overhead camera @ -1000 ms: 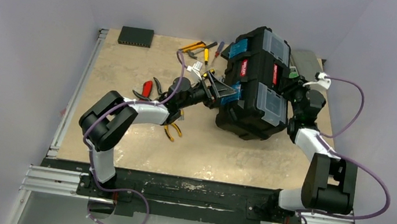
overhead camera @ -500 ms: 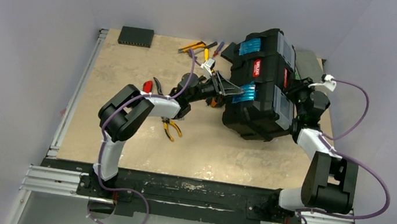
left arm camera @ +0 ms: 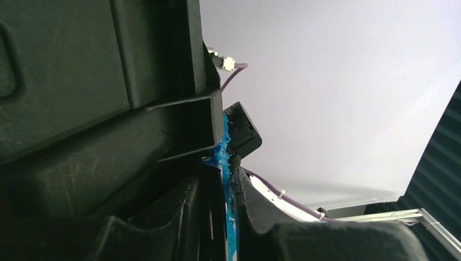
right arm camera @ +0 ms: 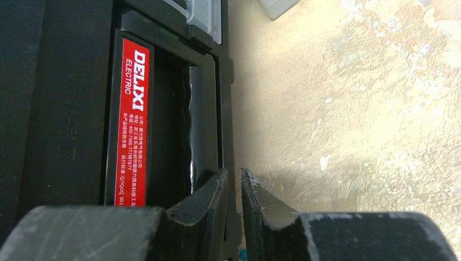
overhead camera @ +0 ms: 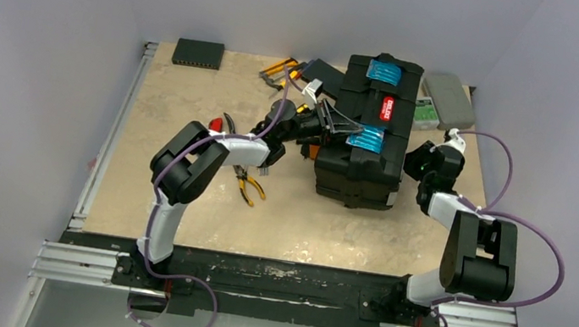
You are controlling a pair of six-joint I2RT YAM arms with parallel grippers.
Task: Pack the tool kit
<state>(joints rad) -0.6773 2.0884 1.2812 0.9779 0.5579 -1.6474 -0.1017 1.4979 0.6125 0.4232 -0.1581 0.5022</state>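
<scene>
Toolbox (overhead camera: 352, 177) rotated — left jaws pinch blue latch (overhead camera: 365, 137) | right jaws nearly shut, empty (just beside toolbox)

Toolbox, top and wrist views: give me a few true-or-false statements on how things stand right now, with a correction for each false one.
1. The left tool is closed on a blue latch of the toolbox. True.
2. The grey case lies to the left of the toolbox in the top view. False: it lies to the toolbox's right, near the far edge of the table.
3. The yellow-handled pliers lie on the table, outside the toolbox. True.
4. The flat black box rests on top of the toolbox. False: it sits at the far-left corner of the table, well apart from the toolbox.
</scene>
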